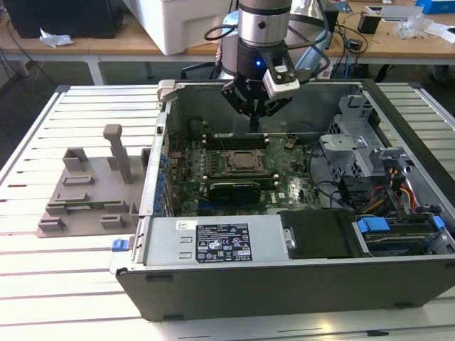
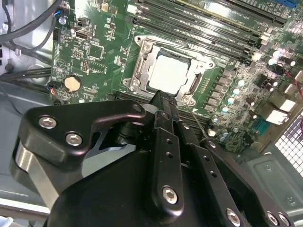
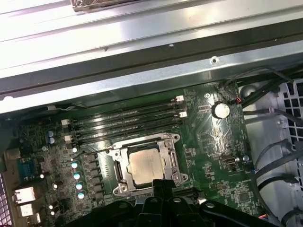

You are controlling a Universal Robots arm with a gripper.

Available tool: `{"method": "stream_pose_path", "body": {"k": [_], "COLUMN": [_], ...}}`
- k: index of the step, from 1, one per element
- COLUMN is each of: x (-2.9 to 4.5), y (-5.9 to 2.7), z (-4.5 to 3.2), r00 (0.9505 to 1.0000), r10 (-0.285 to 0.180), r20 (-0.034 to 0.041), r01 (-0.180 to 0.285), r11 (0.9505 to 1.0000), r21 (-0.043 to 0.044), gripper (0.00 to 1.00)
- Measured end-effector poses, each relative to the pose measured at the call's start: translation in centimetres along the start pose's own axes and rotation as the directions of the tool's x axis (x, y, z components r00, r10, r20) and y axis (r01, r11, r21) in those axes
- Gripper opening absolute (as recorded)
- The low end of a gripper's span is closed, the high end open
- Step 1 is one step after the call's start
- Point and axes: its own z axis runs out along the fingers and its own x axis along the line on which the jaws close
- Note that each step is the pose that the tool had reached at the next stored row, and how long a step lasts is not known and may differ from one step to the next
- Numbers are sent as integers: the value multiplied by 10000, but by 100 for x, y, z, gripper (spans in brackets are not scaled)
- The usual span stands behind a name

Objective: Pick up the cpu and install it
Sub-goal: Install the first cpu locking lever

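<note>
- One small flat square cpu (image 3: 146, 167) with dull silver-grey metal top, seated flat inside one metal socket frame (image 3: 171, 161) on the green circuit board (image 3: 213, 142); same chip seen bright and pale in the second wrist view (image 2: 168, 73).
- One black gripper (image 1: 255, 122) on a silver-and-black arm (image 1: 263, 28), hanging above the board inside the open case, over the socket area.
- Fingers (image 2: 163, 120) pressed together into a single narrow black blade, clenched with nothing between them; tips just short of the socket's near edge, apart from the chip.
- One open dark grey metal computer case (image 1: 284, 291), lying on its side on a slatted pale metal table (image 1: 64, 284).
- Four long dark memory slots (image 3: 128, 124) in parallel beside the socket, white clips at the ends.
- One round silver coin cell (image 3: 220, 110) on the board, near the slots' end.
- One grey plastic holder tray (image 1: 78, 199) with blocky raised shapes and one upright post, on the table at the exterior view's left of the case.
- One silver-grey power supply box with black label (image 1: 220, 241) along the case's near wall.
</note>
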Motion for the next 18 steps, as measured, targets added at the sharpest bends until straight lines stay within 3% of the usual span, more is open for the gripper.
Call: {"method": "stream_pose_path", "body": {"k": [13,18], "x": [0,0], "y": [0,-1], "z": [0,-1], "r00": [9976,9925], "r10": [-695,-1226], "r20": [0,-4], "r01": [695,1226], "r11": [9976,9924], "r21": [-12,-55], "gripper": [11,11]}}
